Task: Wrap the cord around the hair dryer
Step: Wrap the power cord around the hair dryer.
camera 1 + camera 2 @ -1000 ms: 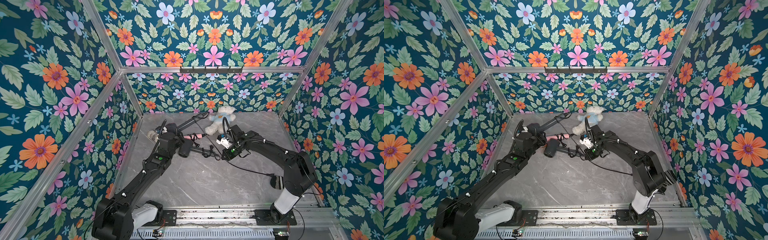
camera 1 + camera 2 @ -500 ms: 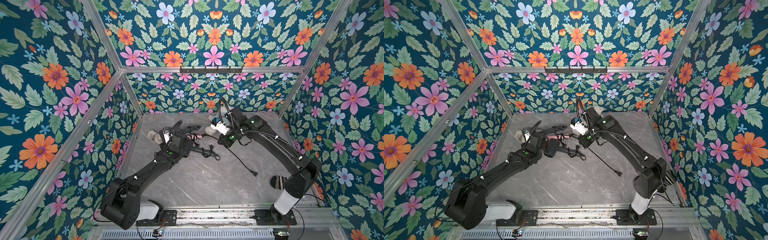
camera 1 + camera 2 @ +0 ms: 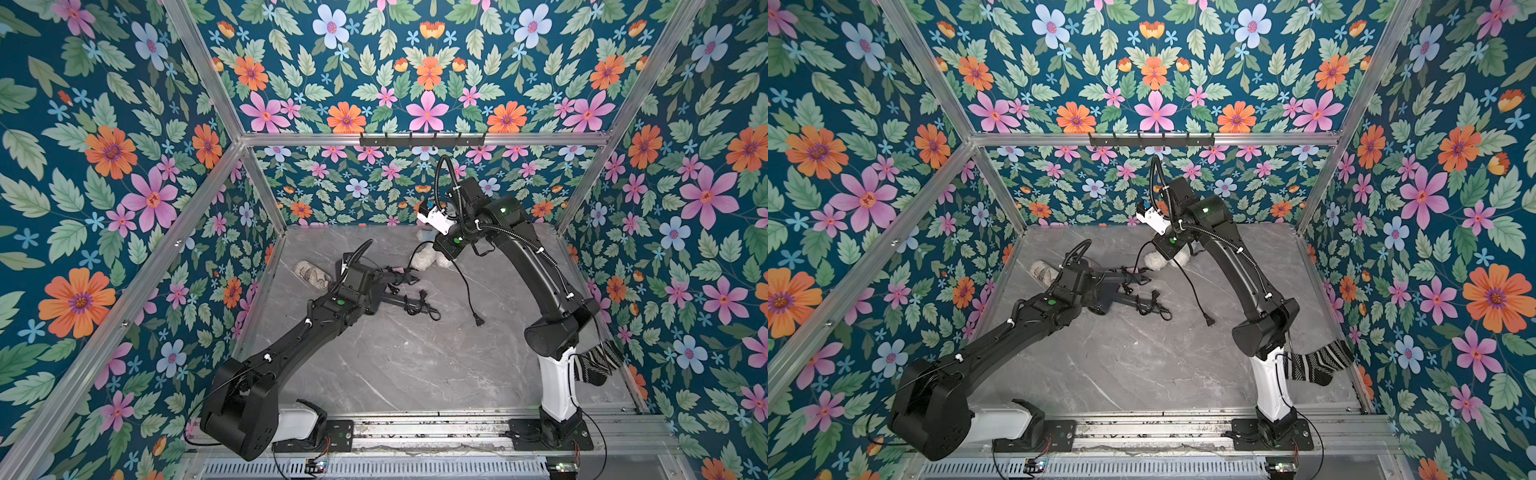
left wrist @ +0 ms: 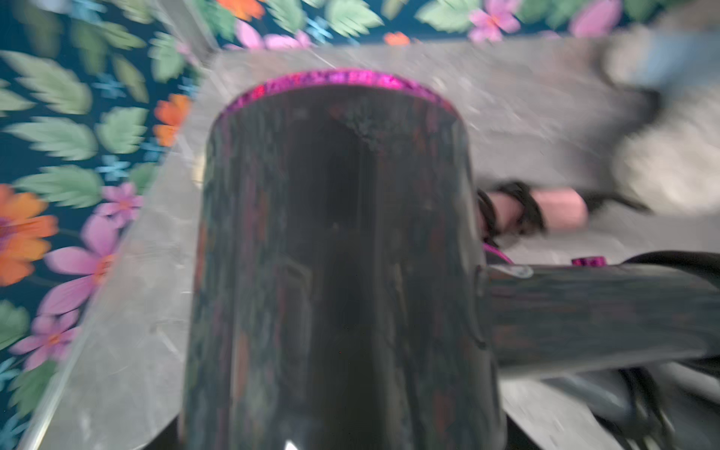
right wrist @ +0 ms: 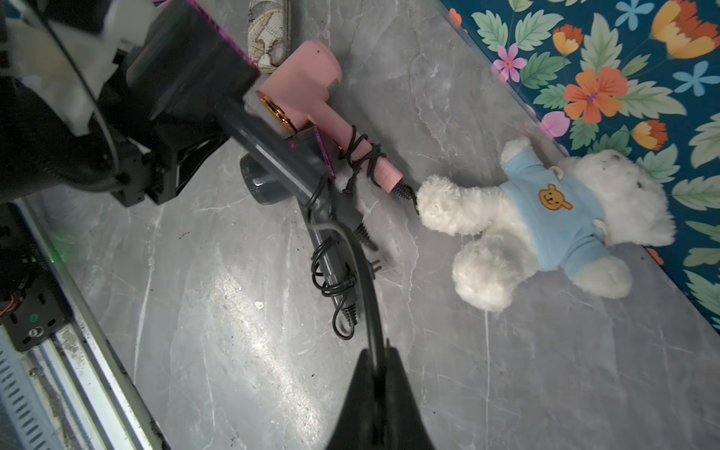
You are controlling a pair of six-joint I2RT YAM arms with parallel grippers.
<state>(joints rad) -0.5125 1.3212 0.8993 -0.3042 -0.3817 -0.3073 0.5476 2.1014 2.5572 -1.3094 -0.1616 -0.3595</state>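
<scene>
Left gripper (image 5: 167, 89) clamps the dark hair dryer (image 4: 331, 253) by its barrel. Right gripper (image 5: 376, 352) pinches its cord (image 5: 370, 311), with the handle just ahead. Advise winding taut and close, clear of the pink hair dryer (image 5: 311, 78) and the grey hair dryer (image 5: 265, 191) beneath.

We see a smooth, grey, marble-look table (image 3: 395, 365) with a soft sheen, framed by brushed aluminium rails (image 3: 291, 139). The hair dryer (image 4: 331, 253) has a glossy dark plastic barrel that mirrors the wall print, and its rim is magenta glitter. The cord (image 5: 368, 296) looks like smooth black rubber. It is pinched between the matt black plastic fingers (image 5: 358, 397) of the right gripper (image 5: 378, 354). The pink dryer (image 5: 311, 89) is matt plastic with a shiny copper-coloured ring. At twelve o'clock on the table we find the plush bear (image 5: 537, 226), with fluffy white pile and a pale blue cloth shirt. At four o'clock sits a striped knitted sock (image 3: 1316, 363).
</scene>
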